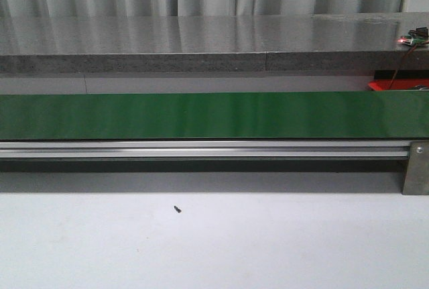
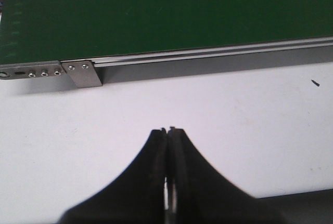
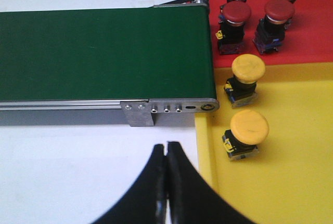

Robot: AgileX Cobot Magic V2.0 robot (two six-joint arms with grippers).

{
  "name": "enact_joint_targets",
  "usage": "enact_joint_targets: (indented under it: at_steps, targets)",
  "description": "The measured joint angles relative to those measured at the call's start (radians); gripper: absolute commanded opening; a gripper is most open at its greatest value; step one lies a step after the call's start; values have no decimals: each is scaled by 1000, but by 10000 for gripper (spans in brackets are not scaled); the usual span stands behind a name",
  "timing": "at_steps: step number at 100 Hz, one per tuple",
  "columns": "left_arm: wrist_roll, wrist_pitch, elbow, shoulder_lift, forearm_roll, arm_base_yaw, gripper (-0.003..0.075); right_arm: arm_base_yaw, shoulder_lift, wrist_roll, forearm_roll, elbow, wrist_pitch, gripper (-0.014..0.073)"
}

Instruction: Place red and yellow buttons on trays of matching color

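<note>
Front view shows the green conveyor belt (image 1: 201, 115) running across the white bench (image 1: 214, 242), with an aluminium rail (image 1: 201, 149) along its near edge and a small dark speck (image 1: 177, 209) on the bench at 6 o'clock of the belt's middle. A sliver of red tray (image 1: 392, 85) peeks out at 3 o'clock, behind the belt's far right end.

In the left wrist view, the left tool (image 2: 168, 131) hangs over bare bench with its fingers pressed together, gripping nothing; the belt's end bracket (image 2: 83, 73) sits at 11 o'clock of the tips.

In the right wrist view, the right tool (image 3: 166, 146) likewise has its fingers together and empty, over the bench just beside the yellow tray (image 3: 291, 193). Two yellow buttons (image 3: 244, 130) stand on the yellow tray at 2 o'clock of the tips. Four red buttons (image 3: 237, 16) stand on the red tray beyond, at 1 o'clock.
</note>
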State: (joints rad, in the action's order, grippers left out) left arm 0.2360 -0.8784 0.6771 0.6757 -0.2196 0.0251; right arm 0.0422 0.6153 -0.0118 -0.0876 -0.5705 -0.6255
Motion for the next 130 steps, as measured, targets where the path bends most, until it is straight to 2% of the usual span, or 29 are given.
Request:
enact_joint_targets:
  at_steps: [51,92,109,118,130]
  targets:
    - [0,0,0,0,2,0,-20,0,0,-1,0,0,0,-59]
    - [-16,129,0,0,-72,0,-20,0,0,-1,0,0,0,-59]
    - [-164,241,16,8,73,12,-20,0,0,-1,0,0,0,-59]
    - [-243,246,65,39,168,54,-20,0,0,-1,0,0,0,-59]
    - [-273,211,158,132,220,136,-20,0,0,-1,0,0,0,-59]
